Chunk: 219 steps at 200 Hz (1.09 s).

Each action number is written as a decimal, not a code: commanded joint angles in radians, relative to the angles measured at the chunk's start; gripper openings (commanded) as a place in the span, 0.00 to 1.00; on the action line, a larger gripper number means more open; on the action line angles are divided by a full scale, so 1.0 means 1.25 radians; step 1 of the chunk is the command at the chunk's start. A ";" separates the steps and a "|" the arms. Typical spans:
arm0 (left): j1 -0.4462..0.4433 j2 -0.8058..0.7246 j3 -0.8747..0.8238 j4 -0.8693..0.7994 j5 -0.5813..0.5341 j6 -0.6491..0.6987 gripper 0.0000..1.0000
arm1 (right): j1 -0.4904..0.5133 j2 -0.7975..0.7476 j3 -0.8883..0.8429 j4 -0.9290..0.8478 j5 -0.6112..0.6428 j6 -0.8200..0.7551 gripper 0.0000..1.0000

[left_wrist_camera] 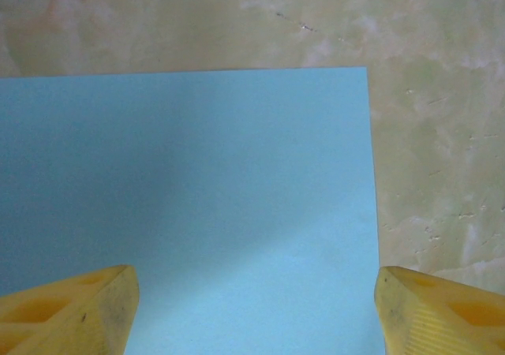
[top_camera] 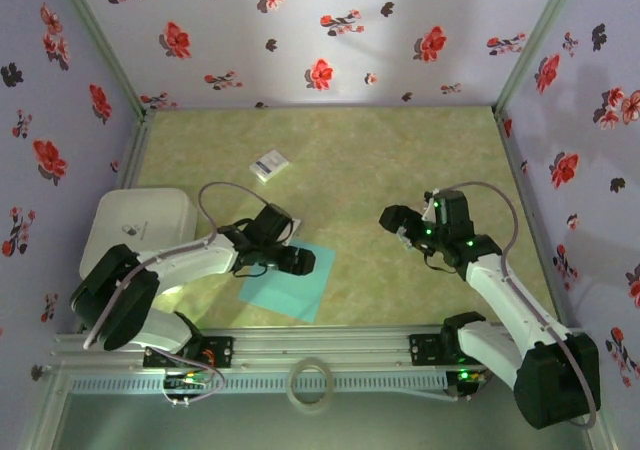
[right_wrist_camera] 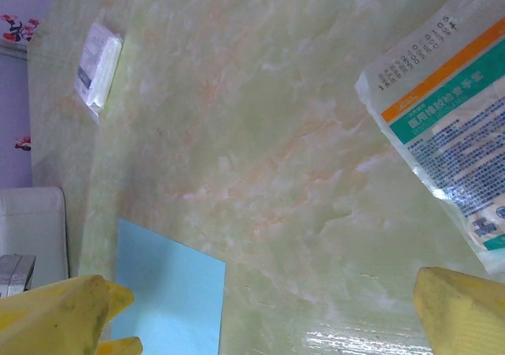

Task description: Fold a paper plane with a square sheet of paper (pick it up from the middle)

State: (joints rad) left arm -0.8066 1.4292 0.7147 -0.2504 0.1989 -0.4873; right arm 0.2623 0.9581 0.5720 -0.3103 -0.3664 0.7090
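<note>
The square sheet of paper (top_camera: 290, 290) is plain teal; the table (top_camera: 400, 150) is marbled pale green and orange. Lavender walls (top_camera: 300, 30) carry red and black flowers. At the right wrist view's upper right, a white packet (right_wrist_camera: 450, 126) bears orange and teal bands.

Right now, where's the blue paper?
In the top view, the square sheet of paper lies flat left of centre, beneath the left gripper.
</note>
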 commanded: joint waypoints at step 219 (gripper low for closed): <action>-0.065 0.149 0.195 -0.072 -0.218 -0.249 0.82 | 0.006 -0.035 0.035 -0.178 0.081 0.052 0.99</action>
State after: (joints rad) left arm -0.8658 1.6726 0.8967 -0.1715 0.0475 -0.7624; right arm 0.2630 0.9596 0.5648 -0.4145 -0.2867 0.7315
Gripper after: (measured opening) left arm 0.816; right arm 0.993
